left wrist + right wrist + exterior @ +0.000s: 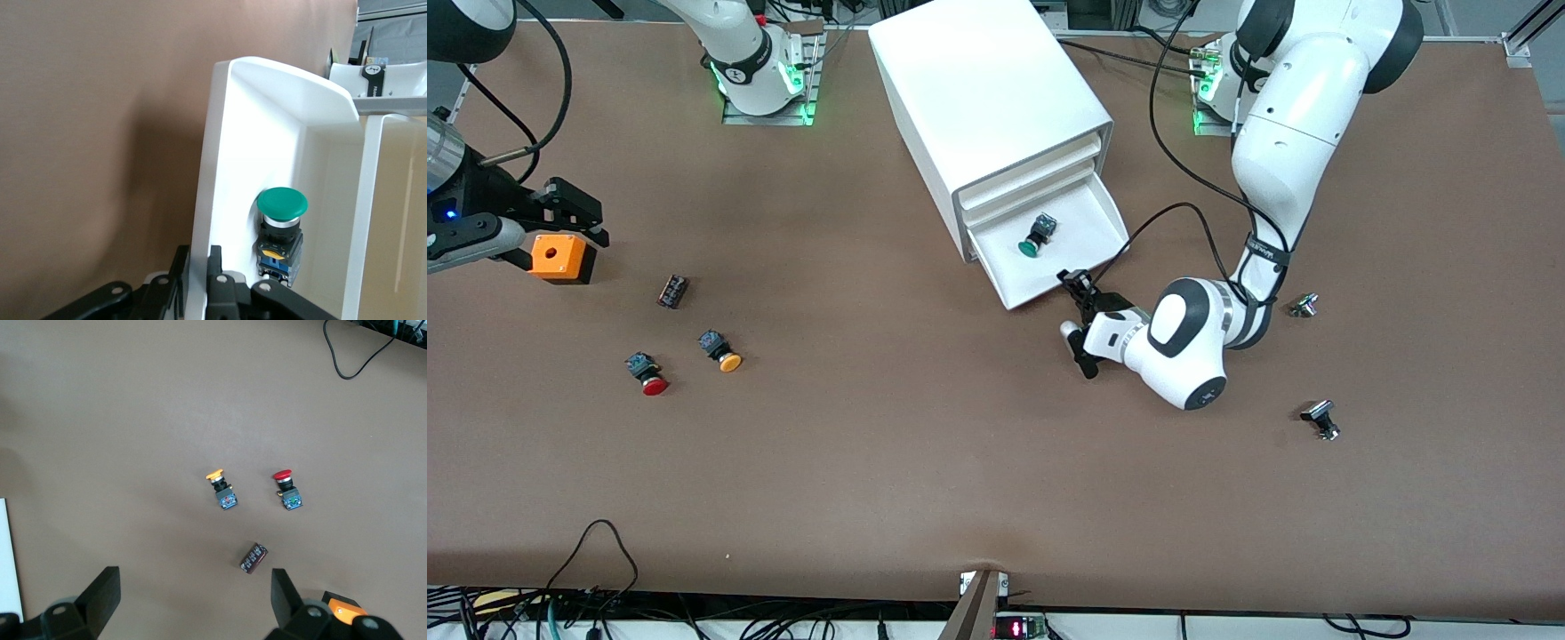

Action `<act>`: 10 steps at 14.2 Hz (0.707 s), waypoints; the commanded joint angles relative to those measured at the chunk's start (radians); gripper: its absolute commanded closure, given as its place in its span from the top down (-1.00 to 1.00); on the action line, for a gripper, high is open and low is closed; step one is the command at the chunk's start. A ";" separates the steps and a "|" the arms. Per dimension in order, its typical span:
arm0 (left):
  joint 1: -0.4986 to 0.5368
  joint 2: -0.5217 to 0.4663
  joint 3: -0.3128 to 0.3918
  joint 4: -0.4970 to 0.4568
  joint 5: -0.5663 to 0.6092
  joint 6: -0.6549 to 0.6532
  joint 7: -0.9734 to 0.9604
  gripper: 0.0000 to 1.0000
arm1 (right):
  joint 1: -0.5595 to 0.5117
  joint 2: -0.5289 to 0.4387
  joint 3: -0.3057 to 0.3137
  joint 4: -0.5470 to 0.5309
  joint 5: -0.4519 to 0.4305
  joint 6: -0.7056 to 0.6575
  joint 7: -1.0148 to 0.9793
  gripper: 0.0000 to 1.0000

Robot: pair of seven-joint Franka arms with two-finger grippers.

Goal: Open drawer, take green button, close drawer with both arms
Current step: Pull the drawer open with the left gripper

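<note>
Front view: one green button (1035, 238), apparently.

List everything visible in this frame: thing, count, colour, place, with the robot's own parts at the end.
cabinet: 1, white, mid-table near the arm bases.
drawer: 1, white, lowest of three, pulled open.
green button: 1, green cap, dark body, lying in the open drawer.
red button: 1, red cap, toward the right arm's end of the table.
orange-yellow button: 1, beside the red one.
dark cylinder: 1, dark, farther from the front camera than those two buttons.
orange block: 1, orange, by the right gripper.
small metal parts: 2, silver-black, toward the left arm's end.
left gripper: black, fingers straddling the drawer's front wall.
right gripper: black, open, over the table by the orange block.
</note>
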 commanded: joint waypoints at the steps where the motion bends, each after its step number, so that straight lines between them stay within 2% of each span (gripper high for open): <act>1: -0.003 0.043 0.038 0.058 0.009 0.038 -0.012 -0.81 | -0.004 0.005 0.000 0.020 0.001 -0.015 0.009 0.99; 7: 0.015 0.058 0.075 0.127 0.009 0.041 -0.017 -0.71 | -0.003 0.007 0.000 0.022 -0.006 -0.015 0.004 0.99; 9: 0.018 0.060 0.080 0.128 0.009 0.041 -0.017 -0.59 | -0.006 0.008 0.000 0.020 -0.002 -0.015 0.006 0.99; 10: 0.018 0.058 0.080 0.127 0.009 0.041 -0.021 -0.42 | -0.007 0.008 0.000 0.020 -0.002 -0.015 0.006 0.99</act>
